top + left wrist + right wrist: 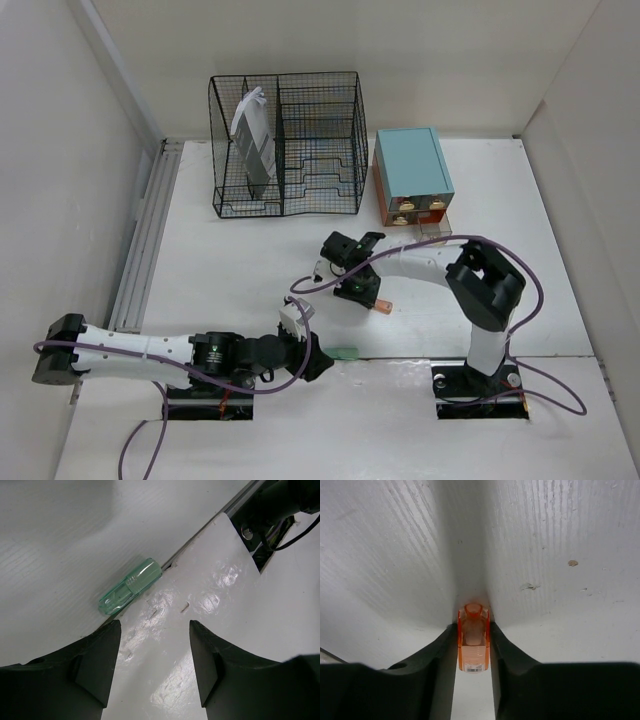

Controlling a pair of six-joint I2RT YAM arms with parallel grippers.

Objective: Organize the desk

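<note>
A small orange translucent marker-like piece (473, 645) sits between the fingers of my right gripper (473, 627), which is shut on its sides low over the white desk (230, 270). From above, the orange piece (382, 306) shows just below the right gripper (364, 292), mid-desk. A green translucent piece (131, 586) of similar shape lies on the seam at the desk's near edge. My left gripper (155, 625) hangs open just short of it, with nothing between its fingers. The top view shows the green piece (343, 352) right of the left gripper (318, 362).
A black wire rack (287, 140) at the back holds an upright grey-and-white packet (252, 135). To its right stands a teal-topped drawer box (412, 175). A metal rail (145, 240) runs along the left wall. The right arm's base (480, 385) is bolted near the green piece.
</note>
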